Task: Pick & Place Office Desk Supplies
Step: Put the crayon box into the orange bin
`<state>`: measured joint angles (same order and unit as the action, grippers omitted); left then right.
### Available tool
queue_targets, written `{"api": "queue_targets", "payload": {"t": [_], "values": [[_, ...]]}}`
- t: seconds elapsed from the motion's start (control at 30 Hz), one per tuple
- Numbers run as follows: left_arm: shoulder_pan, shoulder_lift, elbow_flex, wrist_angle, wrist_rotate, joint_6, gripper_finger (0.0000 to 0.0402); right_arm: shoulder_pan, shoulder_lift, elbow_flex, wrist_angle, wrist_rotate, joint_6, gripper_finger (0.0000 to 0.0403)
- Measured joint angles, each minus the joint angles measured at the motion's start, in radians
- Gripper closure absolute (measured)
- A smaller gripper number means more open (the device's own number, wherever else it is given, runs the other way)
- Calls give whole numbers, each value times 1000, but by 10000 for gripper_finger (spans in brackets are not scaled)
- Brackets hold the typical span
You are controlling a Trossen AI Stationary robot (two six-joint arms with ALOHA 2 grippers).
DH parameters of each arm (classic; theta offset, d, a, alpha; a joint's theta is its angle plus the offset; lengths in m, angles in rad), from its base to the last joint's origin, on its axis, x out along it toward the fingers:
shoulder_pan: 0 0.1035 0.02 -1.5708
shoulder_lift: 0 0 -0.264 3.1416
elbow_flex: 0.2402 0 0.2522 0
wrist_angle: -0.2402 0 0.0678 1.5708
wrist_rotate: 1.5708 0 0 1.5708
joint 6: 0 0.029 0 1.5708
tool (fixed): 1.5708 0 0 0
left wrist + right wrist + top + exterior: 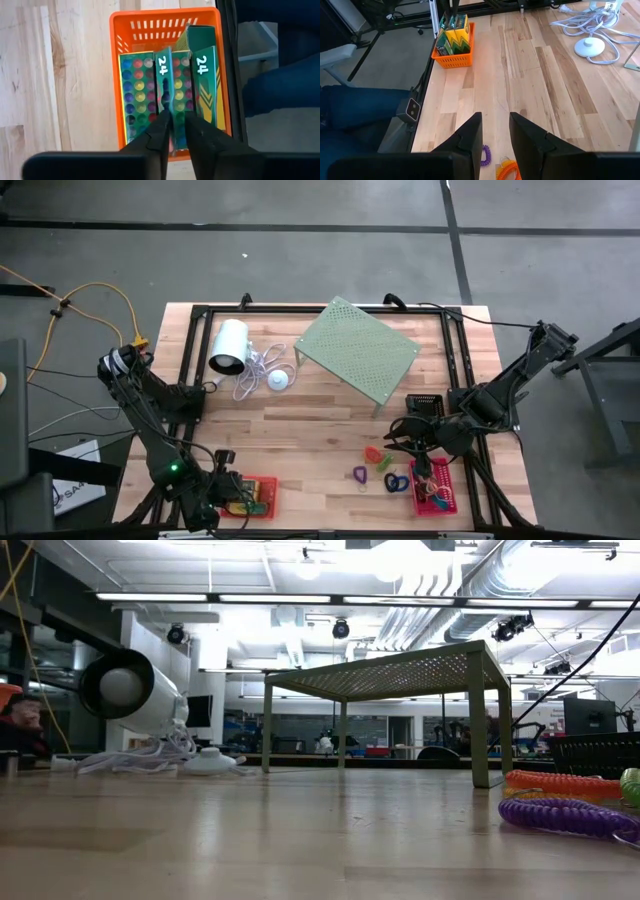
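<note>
High view: the red basket (262,495) sits at the tabletop's (320,430) near edge, well to the left of the pale green shelf (357,351), with the left end effector (232,492) right over it. The right end effector (413,442) hovers near the shelf's near-right leg, above the loose coiled loops (385,468) — about five can be made out, though an exact count is uncertain. The pink basket (436,488) lies just right of the loops; the black basket (424,404) sits between it and the shelf.

Low view: the shelf stands on the tabletop; the white cylinder (135,692) lies to its left, and orange, purple and green coils lie to its right.

Left wrist view: two green boxes (167,95) marked "24" stand on edge side by side inside the red basket, their long axes running along the basket's length. The left end effector's fingers (160,135) are slightly parted, straddling the raised lid flap of the left box — whether they pinch it I cannot tell.

Right wrist view: the right end effector's fingers (470,132) are spread, holding nothing, above bare wood; the red basket with its two boxes is well apart from it.
</note>
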<state>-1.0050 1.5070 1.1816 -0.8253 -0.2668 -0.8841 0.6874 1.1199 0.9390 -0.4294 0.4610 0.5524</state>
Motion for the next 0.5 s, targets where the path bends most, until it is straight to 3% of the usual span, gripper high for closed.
{"api": "queue_targets", "payload": {"t": [0.2, 0.5], "values": [[0, 0, 0, 1, 0, 6, 316, 0, 0, 0, 0, 0, 0, 317], [0, -26, 0, 4, 1, 39, 313, 0, 0, 0, 0, 0, 0, 317]]}}
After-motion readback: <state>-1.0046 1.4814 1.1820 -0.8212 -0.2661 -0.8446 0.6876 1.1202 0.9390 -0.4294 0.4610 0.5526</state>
